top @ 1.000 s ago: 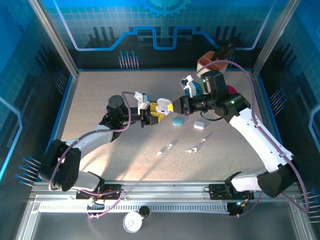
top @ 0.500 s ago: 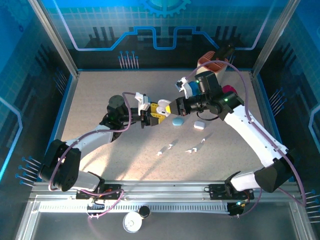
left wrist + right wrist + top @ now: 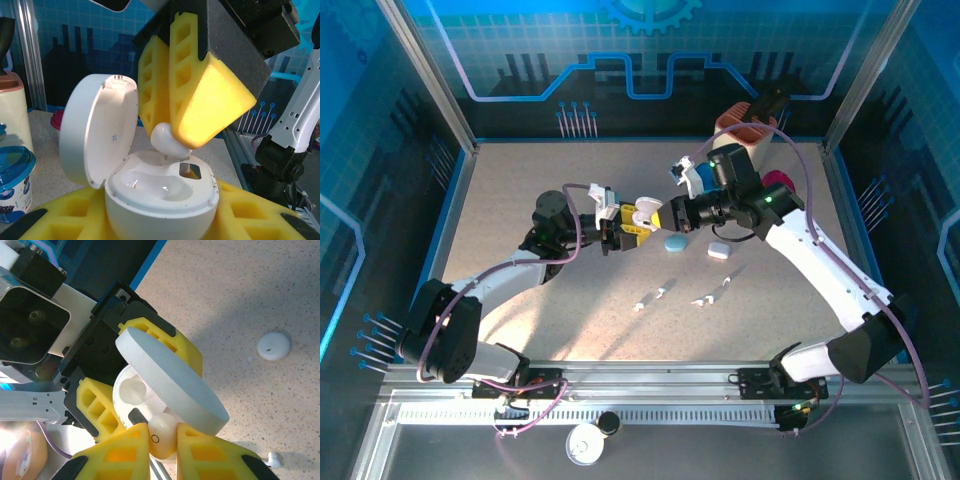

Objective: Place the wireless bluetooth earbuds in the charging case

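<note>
**Working room.** The worktop (image 3: 520, 190) is a speckled beige surface. Blue panel walls close it on the left, far and right sides, and a metal rail (image 3: 650, 375) runs along the near edge. Both arms meet above the middle of the worktop, well apart from every wall. Bare surface extends to the left and far side of that meeting point. A brown-lidded container (image 3: 732, 125) stands at the far right, with a blue-lidded cup (image 3: 12, 175) near it. A blue pebble case (image 3: 676, 242) and a white pebble case (image 3: 719, 250) lie on the near right of the grippers. Five loose earbuds (image 3: 662, 291) are scattered nearer still, two of them close together.

**Task items.**
- The left gripper (image 3: 626, 230) clamps its yellow fingers (image 3: 250, 212) on the lower shell of the charging case (image 3: 160, 192) and holds it off the worktop.
- The case is white and rounded. Its lid (image 3: 100, 132) is hinged open and stands upright.
- The right gripper (image 3: 162, 460) pinches one earbud (image 3: 161, 439) between narrow fingers (image 3: 117, 455).
- The earbud is glossy white with a rounded head and bears a small ring mark.
- Its lower end meets the case's inner tray beside a dark square opening. Whether it is fully seated cannot be told.
</note>
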You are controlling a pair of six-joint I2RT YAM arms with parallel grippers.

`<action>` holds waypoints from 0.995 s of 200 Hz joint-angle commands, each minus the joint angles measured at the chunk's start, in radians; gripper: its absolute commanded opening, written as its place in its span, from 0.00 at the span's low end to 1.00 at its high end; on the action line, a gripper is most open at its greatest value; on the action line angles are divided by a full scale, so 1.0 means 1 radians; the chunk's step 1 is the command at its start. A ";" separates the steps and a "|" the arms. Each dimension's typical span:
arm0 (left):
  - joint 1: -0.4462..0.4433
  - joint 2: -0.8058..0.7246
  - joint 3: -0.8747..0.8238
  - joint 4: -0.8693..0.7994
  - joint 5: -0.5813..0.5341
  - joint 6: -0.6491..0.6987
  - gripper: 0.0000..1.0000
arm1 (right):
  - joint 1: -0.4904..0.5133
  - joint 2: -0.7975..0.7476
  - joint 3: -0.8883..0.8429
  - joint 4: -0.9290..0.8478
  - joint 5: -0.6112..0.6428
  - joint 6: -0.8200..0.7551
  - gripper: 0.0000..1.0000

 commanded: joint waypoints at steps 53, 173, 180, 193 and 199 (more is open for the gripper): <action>-0.006 -0.010 0.003 0.082 0.011 -0.028 0.38 | 0.001 -0.052 -0.017 0.002 0.051 0.006 0.52; 0.025 -0.017 0.008 0.114 -0.002 -0.054 0.38 | -0.161 -0.369 -0.611 0.079 0.202 0.188 0.64; 0.027 -0.020 0.009 0.109 -0.002 -0.053 0.38 | -0.160 -0.337 -0.617 0.063 0.210 0.187 0.64; 0.027 -0.028 0.007 0.100 -0.002 -0.052 0.38 | -0.153 -0.287 -0.631 0.058 0.232 0.184 0.63; 0.028 -0.030 0.005 0.098 -0.002 -0.050 0.38 | -0.153 -0.266 -0.640 0.060 0.248 0.183 0.62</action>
